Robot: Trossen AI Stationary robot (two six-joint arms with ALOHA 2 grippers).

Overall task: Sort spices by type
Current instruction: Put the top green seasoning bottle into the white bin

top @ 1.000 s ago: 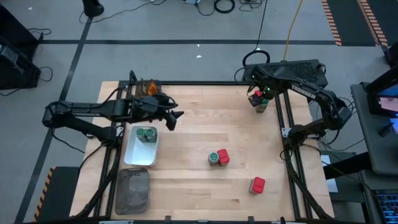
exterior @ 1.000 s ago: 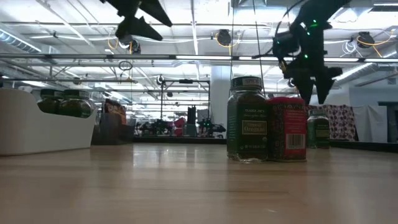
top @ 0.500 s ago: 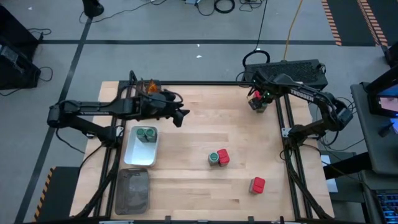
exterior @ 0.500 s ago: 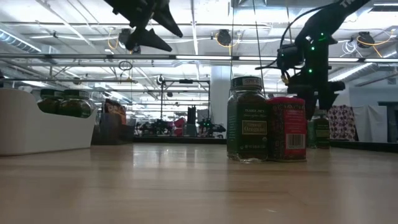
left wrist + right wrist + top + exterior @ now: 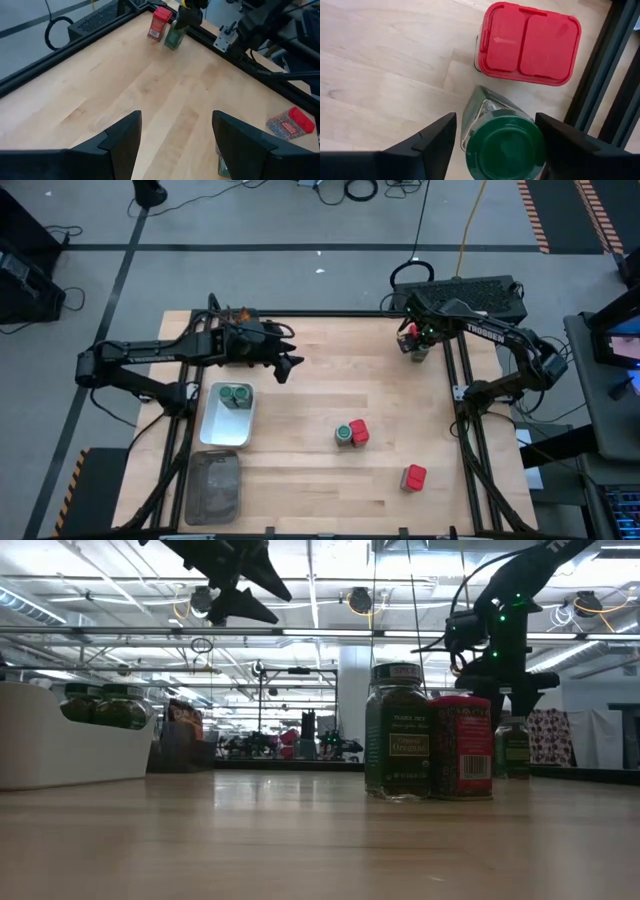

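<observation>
jar [image 5: 398, 730]: "Trader Joe's Organic" label | left fingers [image 5: 122, 140] apart | right fingers [image 5: 427, 142] straddling green-lidded jar [image 5: 502, 145], grip unclear

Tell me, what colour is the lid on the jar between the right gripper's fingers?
Green. The jar's lid shows best in the right wrist view.

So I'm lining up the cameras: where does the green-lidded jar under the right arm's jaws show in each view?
High view: jar at the table's far right corner.
Low view: right, behind the arm.
Left wrist view: top.
Right wrist view: bottom centre.
Shared landmark: the red box beside it.
</observation>
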